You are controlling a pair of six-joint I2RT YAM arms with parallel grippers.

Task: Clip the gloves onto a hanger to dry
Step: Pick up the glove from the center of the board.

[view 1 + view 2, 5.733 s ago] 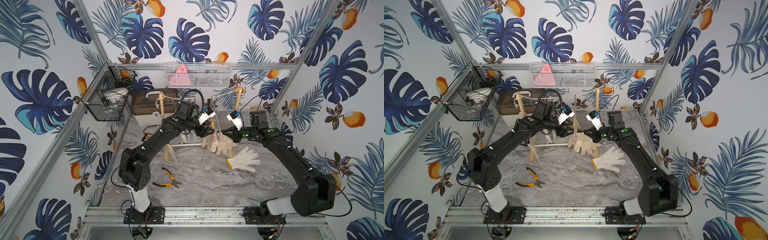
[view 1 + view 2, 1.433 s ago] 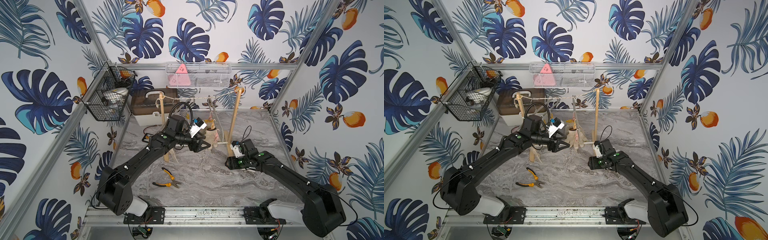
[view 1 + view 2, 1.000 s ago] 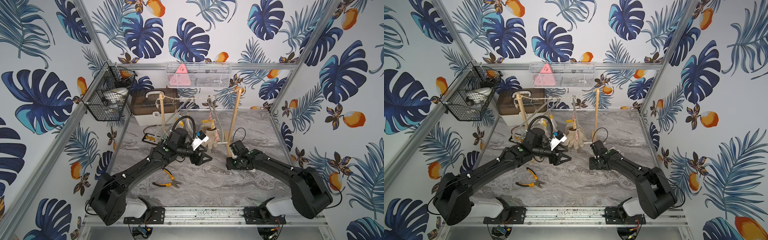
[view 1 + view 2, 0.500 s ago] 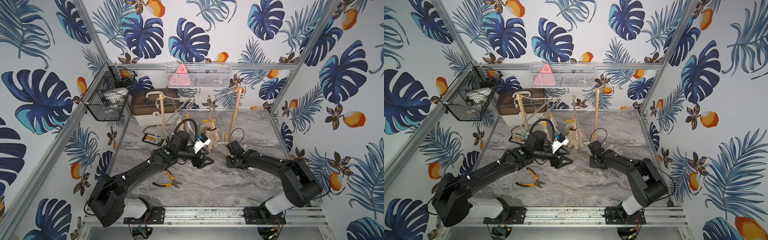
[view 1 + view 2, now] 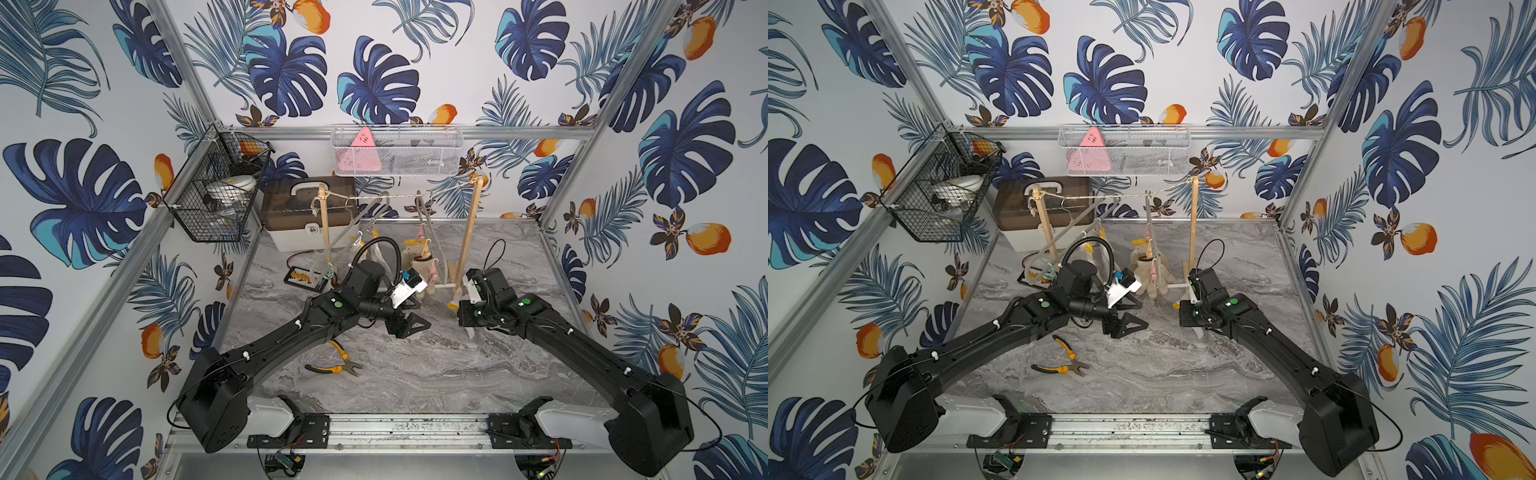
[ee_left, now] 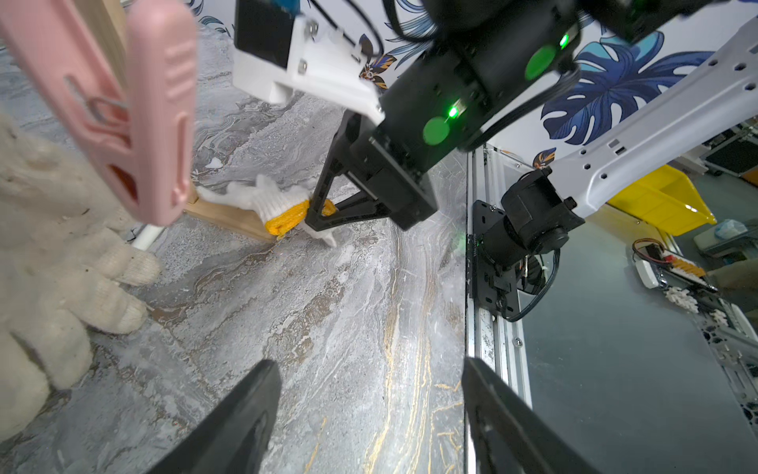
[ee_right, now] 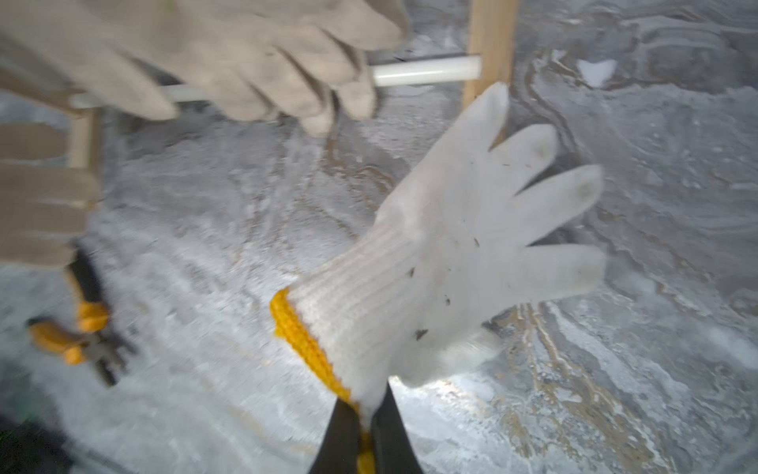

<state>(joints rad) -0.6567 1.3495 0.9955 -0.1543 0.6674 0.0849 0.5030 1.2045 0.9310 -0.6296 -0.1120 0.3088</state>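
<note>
The right wrist view showed the grip plainly: the right gripper [image 7: 363, 435] had its black jaws pinched together on the yellow-edged cuff of a white knitted cotton glove [image 7: 451, 246]. The glove's four fingers and thumb were splayed over the grey marbled tabletop [image 7: 205, 246], and the knit was flecked with dark specks. That view was blurred, so whether the glove touched the surface could not be told. In both top views the right arm hid nearly all of this glove, leaving a white tip [image 5: 471, 332] [image 5: 1197, 332] just right of frame centre. The left wrist view gave the same clamp from the side [image 6: 324, 213], close to the wooden foot of the rack. It also showed the left gripper [image 6: 369, 363] with its jaws wide apart and nothing between them; in a top view this gripper [image 5: 409, 324] sat at frame centre. Nearest that camera, one pink plastic clothes peg [image 6: 135, 123] hung above soiled cream gloves [image 6: 61, 266]. These gloves hung between the two pale wooden posts [image 5: 468, 241] above frame centre [image 5: 422, 266]; their number was unclear. Counted: two arms, one held glove, two grey hangers [image 5: 360, 222] on the string, and one pair of orange-handled pliers [image 5: 332, 368] lying below centre.
</note>
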